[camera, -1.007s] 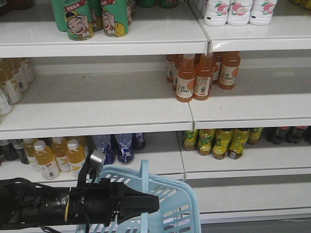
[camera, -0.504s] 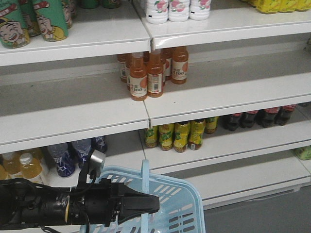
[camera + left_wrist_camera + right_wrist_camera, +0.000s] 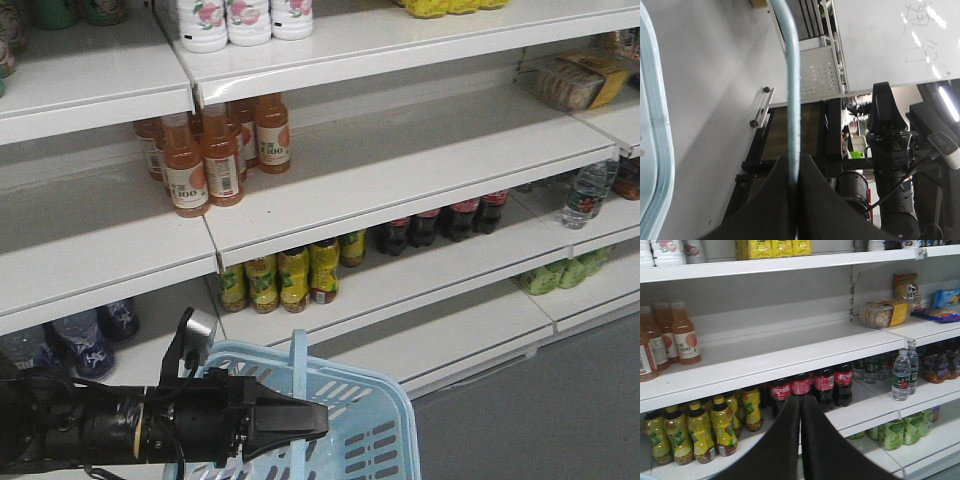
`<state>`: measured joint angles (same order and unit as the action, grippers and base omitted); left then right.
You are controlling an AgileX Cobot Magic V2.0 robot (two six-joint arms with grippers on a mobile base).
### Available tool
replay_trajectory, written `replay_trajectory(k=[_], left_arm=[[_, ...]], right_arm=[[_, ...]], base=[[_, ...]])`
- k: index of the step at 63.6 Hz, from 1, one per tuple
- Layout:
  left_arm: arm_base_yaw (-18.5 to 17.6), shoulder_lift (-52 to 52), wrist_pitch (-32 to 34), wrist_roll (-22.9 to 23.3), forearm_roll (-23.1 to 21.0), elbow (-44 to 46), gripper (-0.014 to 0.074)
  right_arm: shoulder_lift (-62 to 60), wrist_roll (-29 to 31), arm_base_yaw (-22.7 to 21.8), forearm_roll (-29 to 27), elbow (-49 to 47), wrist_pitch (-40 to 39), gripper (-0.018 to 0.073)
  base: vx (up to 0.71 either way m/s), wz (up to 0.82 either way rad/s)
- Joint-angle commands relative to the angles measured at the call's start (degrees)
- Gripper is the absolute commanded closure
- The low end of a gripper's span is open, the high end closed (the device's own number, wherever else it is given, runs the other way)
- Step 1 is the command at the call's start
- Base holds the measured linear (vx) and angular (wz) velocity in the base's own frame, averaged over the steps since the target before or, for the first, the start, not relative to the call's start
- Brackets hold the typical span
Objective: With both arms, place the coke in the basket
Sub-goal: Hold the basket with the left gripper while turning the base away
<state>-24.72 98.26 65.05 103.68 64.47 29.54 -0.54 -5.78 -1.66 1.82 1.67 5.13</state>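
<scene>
Fingers point(image 3: 815, 200) of the left gripper point(image 3: 794, 170) are clamped on the swing handle point(image 3: 792, 100) of the basket point(image 3: 375, 400); right gripper point(image 3: 800, 407) has its fingers pressed together, holding nothing; coke point(image 3: 802, 385) bottles stand in a row on the lower shelf point(image 3: 865, 412), beside yellow bottles point(image 3: 700, 432).

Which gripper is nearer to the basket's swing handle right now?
Left. The left gripper is shut on the handle itself. The right gripper, shut and empty, points at the coke bottles, with only a bit of the basket's rim in its view.
</scene>
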Motion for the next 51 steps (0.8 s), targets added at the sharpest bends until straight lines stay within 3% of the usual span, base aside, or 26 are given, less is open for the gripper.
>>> replay_trajectory(k=[1,51], left_arm=[[-0.28,-2.63,13.67,-0.48,-2.14,0.75,0.0603],[-0.28,-2.63,13.67,-0.48,-2.14,0.75,0.0603]], right_arm=[[-1.02,0.14,-0.34,0.17,0.78,-4.24,0.0568],[-1.02,0.14,-0.34,0.17,0.78,-4.24,0.0568]], base=[[0.01,-0.32],[0.03,-0.38]])
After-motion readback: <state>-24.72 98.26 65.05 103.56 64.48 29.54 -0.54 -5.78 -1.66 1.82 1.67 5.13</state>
